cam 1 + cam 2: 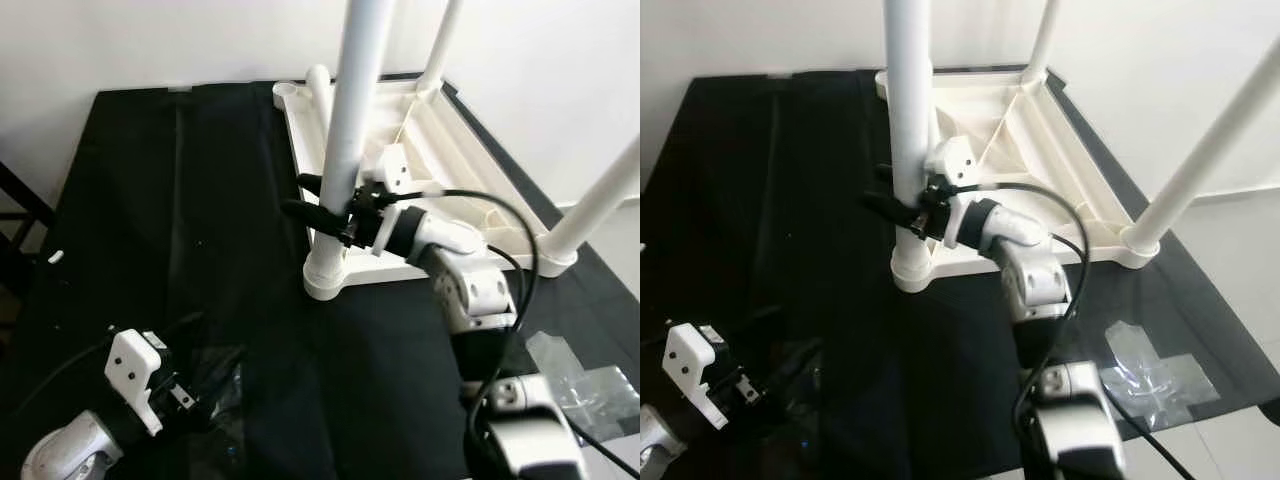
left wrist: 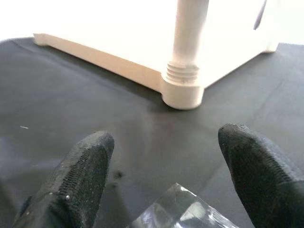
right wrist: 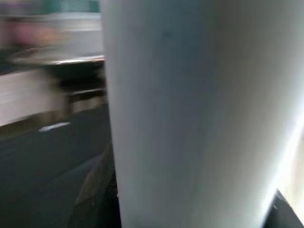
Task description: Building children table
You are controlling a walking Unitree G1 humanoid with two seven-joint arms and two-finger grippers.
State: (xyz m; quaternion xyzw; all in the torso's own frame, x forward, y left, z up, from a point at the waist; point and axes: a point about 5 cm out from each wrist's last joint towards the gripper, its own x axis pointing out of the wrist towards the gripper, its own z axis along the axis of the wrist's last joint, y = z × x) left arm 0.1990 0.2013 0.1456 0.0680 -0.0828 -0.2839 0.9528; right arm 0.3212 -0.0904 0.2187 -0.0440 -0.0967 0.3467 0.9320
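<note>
One white plastic children's table, upside down on a black cloth in the upper centre and right of the head views, with legs pointing upward. The nearest leg stood in its corner socket at frame centre, threads visible at its base in the left wrist view. The right gripper held this leg low on the shaft, one black finger on either side, just above the socket. The left gripper waited at lower left near clear plastic wrapping, fingers spread wide and empty. Judged light, rigid and smooth, so likely slippery; the leg probably takes best a firm hold low on the tube, near the thread, for turning. Another clear bag lay at lower right.
</note>
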